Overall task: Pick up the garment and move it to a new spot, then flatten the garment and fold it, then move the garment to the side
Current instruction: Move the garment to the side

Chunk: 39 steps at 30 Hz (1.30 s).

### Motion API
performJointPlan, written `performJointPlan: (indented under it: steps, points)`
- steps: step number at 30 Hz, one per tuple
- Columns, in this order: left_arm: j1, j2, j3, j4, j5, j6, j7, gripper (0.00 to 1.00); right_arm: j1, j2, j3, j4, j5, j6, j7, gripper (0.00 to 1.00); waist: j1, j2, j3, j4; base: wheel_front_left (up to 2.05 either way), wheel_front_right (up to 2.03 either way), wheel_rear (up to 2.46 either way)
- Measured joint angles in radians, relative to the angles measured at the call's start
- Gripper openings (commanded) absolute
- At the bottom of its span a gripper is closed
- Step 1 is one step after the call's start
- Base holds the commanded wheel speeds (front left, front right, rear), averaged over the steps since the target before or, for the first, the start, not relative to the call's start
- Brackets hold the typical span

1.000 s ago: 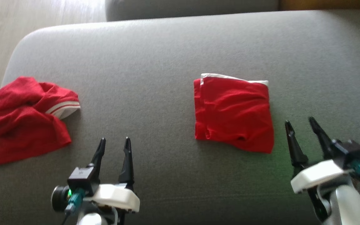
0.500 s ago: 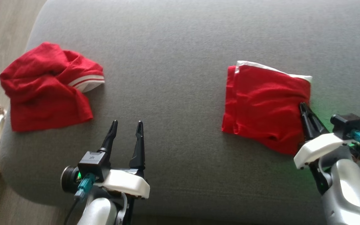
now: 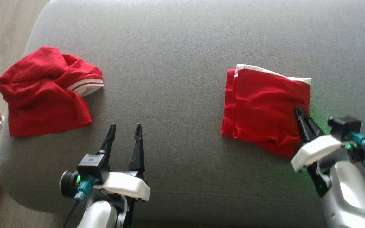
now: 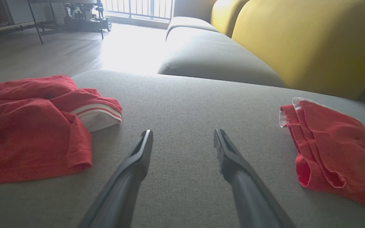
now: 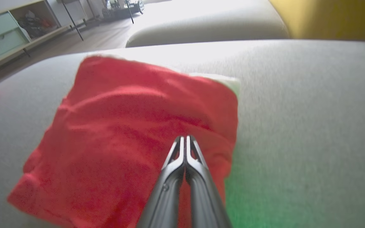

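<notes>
A: Head view?
B: The folded garment (image 3: 263, 110) lies right of the cushion's (image 3: 176, 47) middle. The right gripper (image 3: 299, 112) is pinched closed at its right edge, seemingly on cloth. The left gripper (image 3: 124, 128) gapes wide, empty.
A: Left wrist?
B: A crumpled garment (image 4: 27, 126) sits by the left edge.
A: Right wrist?
B: Closed tips rest on red cloth. Folding looks done; moving it aside remains.

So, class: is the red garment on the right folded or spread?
Folded: the red cloth garment lies as a compact rectangle with stacked edges.
</notes>
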Motion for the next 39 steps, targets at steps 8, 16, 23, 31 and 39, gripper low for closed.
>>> performJointPlan:
  steps: [8,16,23,31,39]
  points:
    - [-0.035,0.000,-0.026,-0.007,-0.007,0.000,0.000,1.00,-0.107,-0.001,0.081,-0.060,0.014,0.000,-0.006,0.00,0.0000,0.0000,0.038,0.025,0.00,0.00,0.00]
    - [-0.064,-0.001,-0.062,-0.021,-0.027,0.019,0.000,1.00,-0.203,-0.053,0.039,0.103,-0.015,0.000,-0.006,0.00,0.0000,0.0000,0.106,0.097,0.00,0.00,0.00]
    - [-0.098,-0.001,-0.076,-0.027,-0.037,0.028,0.000,1.00,-0.264,-0.067,0.015,0.130,-0.059,0.000,-0.010,0.00,0.0000,0.0000,0.172,0.148,0.00,0.00,0.00]
    - [-0.118,-0.002,-0.101,-0.027,-0.053,0.036,0.000,1.00,-0.252,-0.057,0.022,0.035,-0.060,0.000,-0.017,0.00,0.0001,0.0000,0.180,0.150,0.00,0.00,0.00]
    - [-0.134,-0.002,-0.103,-0.028,-0.053,0.036,0.000,1.00,-0.178,-0.026,0.146,-0.091,-0.011,0.000,-0.017,0.00,0.0000,0.0000,0.171,0.149,0.00,0.00,0.00]
